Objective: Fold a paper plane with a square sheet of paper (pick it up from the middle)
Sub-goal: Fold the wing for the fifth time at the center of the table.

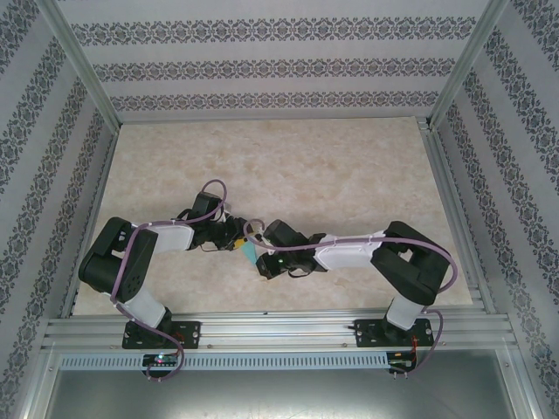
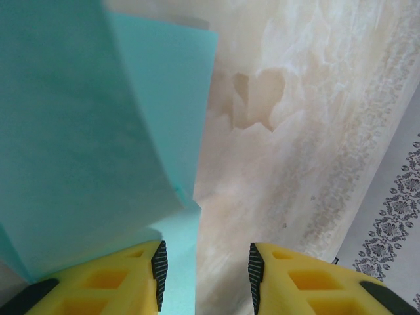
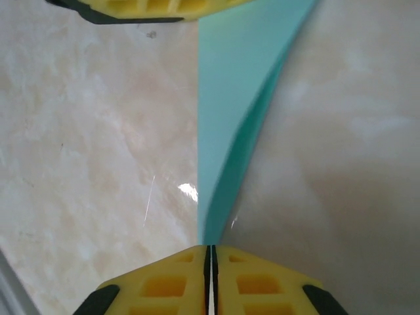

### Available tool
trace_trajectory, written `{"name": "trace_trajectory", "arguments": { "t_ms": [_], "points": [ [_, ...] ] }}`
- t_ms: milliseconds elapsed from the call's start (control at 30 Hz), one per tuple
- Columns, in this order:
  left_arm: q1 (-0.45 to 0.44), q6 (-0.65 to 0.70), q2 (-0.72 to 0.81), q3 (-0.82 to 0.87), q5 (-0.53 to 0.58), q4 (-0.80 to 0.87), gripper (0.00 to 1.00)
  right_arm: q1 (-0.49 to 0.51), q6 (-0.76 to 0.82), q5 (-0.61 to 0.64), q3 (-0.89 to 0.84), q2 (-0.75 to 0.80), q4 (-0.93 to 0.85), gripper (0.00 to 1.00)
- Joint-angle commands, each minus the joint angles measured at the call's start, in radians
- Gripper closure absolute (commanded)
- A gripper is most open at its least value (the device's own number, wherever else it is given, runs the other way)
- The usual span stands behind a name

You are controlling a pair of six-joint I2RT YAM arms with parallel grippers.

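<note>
The turquoise sheet of paper [image 1: 249, 254] is held off the table between the two wrists, folded into layers. In the right wrist view the paper [image 3: 236, 98] narrows down into my right gripper [image 3: 210, 249], which is shut on its folded edge. A yellow finger of the left gripper [image 3: 151, 8] shows at the top. In the left wrist view the paper [image 2: 79, 131] curves up over the left finger [image 2: 105, 282]. My left gripper [image 2: 205, 266] is open, and a strip of paper lies in the gap beside that finger. Seen from above, the left gripper [image 1: 234, 245] and right gripper [image 1: 259, 260] almost meet.
The marble-patterned table [image 1: 288, 166] stretches away behind the arms. Patterned walls [image 1: 262, 65] in aluminium frames enclose it on three sides. A metal rail [image 1: 279, 327] runs along the near edge by both bases.
</note>
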State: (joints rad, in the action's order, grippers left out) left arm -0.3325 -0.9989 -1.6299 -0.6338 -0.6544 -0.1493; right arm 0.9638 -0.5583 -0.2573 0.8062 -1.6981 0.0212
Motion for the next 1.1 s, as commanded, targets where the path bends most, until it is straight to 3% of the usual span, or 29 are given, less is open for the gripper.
{"name": "trace_trajectory", "arguments": {
  "t_ms": [0,200,433,1067],
  "points": [
    [0.006,0.016,-0.028,0.009,0.055,0.068,0.59,-0.039,-0.092,-0.063,-0.046,0.072,0.002,0.85],
    [0.007,0.025,-0.022,0.006,0.055,0.077,0.59,-0.086,-0.271,-0.114,-0.087,0.112,0.211,0.87],
    [0.007,0.029,-0.033,0.002,0.050,0.080,0.58,-0.097,-0.450,-0.258,-0.025,-0.060,0.460,0.90],
    [0.006,0.030,-0.028,0.002,0.053,0.089,0.58,-0.083,-0.485,-0.338,-0.117,-0.197,0.467,0.90]
  ]
}}
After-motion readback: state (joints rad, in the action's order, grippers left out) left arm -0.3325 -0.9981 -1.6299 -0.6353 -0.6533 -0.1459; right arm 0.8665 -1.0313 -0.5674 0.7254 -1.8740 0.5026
